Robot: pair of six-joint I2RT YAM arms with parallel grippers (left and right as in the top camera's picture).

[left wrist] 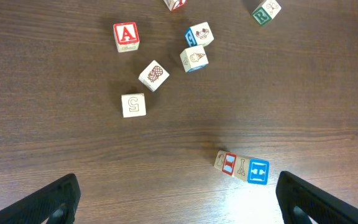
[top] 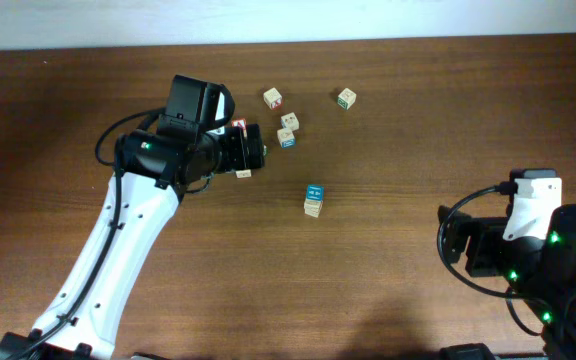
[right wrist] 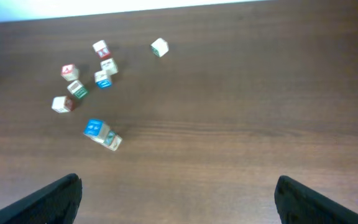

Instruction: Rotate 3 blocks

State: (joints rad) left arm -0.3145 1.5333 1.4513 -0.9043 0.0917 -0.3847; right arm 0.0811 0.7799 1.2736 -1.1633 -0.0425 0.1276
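Three blocks stand in a short stack on the brown table: a red-framed one [left wrist: 227,163], a pale one [left wrist: 242,167] and a blue one [left wrist: 258,172]. From overhead the stack [top: 313,200] sits mid-table, and it shows in the right wrist view too [right wrist: 101,133]. My left gripper [left wrist: 179,208] is open and empty, with the stack just inside its right finger [left wrist: 316,202]. From overhead it [top: 253,150] hangs left of the stack. My right gripper [right wrist: 179,205] is open over bare wood, far from the blocks.
Loose similar cubes lie beyond the stack: a red "A" cube [left wrist: 126,37], a cube marked 5 [left wrist: 133,105], a patterned cube [left wrist: 153,75], two touching cubes [left wrist: 196,46] and a green-marked cube [left wrist: 266,10]. The right arm [top: 528,250] sits at the table's right front.
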